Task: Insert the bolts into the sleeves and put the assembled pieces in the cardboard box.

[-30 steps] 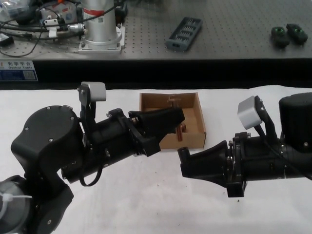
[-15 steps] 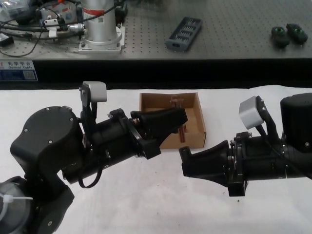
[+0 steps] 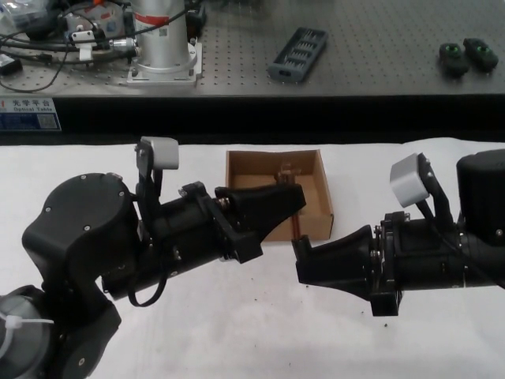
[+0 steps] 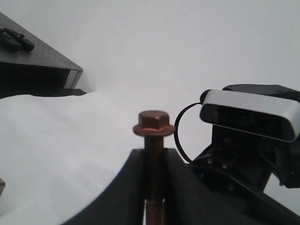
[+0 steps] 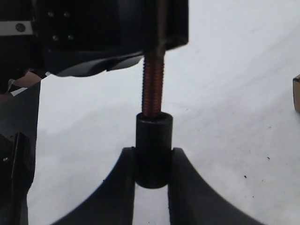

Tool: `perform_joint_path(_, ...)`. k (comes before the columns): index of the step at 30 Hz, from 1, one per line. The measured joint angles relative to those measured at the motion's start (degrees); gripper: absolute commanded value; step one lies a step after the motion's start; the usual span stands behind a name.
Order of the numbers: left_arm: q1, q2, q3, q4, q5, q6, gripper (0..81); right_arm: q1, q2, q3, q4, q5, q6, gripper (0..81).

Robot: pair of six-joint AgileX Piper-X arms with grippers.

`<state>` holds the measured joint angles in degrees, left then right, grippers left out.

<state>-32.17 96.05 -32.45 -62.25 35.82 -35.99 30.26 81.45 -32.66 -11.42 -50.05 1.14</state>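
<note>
A copper bolt (image 4: 151, 125) with a hex head stands upright in my left gripper (image 4: 153, 159), which is shut on its shaft. In the right wrist view its threaded end (image 5: 152, 89) meets the top opening of a black sleeve (image 5: 153, 146). My right gripper (image 5: 153, 157) is shut on that sleeve. In the high view my left gripper (image 3: 297, 197) and right gripper (image 3: 301, 246) meet just in front of the cardboard box's (image 3: 317, 225) near right corner. Inside the box lie assembled copper pieces (image 3: 284, 168).
Both arms hover over a white cloth (image 3: 237, 332). Behind it, the perforated bench carries a metal post (image 3: 162, 39), a black rack (image 3: 297, 52), two black knobs (image 3: 469, 55) and cables. A box corner (image 5: 296, 93) shows in the right wrist view.
My left gripper has moved slightly right and down with the bolt, closing on the sleeve. My right gripper has shifted only a little.
</note>
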Motion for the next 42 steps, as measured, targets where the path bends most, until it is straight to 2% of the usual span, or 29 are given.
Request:
perform_joint_path(11,-0.2,0.0,0.0,0.3,0.7,0.0,0.6,0.0,0.0,0.0,-2.7,-0.6,2.2,0.1)
perform_joint_path(32,-0.8,0.0,0.0,-2.2,-3.7,-2.2,0.3,-0.2,0.0,0.0,-9.2,-0.6,6.6,0.1)
perform_joint_path(34,-0.8,0.0,0.0,-2.2,-3.7,-2.2,8.0,-0.2,0.0,0.0,-9.2,-0.6,6.6,0.1)
perform_joint_path(38,-0.3,0.0,0.0,-0.8,-5.5,-2.2,37.3,-0.4,0.0,0.0,-9.4,-0.6,6.7,0.1)
perform_joint_path(39,-0.2,0.0,0.0,-0.1,-6.1,-2.2,42.0,-0.5,0.0,0.0,-9.4,-0.8,6.8,0.1)
perform_joint_path(40,-0.1,0.0,0.0,0.3,-6.2,-2.2,44.5,-0.6,0.0,0.0,-9.4,-0.9,6.9,0.1)
perform_joint_path(42,0.2,0.0,0.0,0.9,-6.3,-1.7,44.5,-0.7,0.0,0.0,-9.4,-1.0,7.0,0.1)
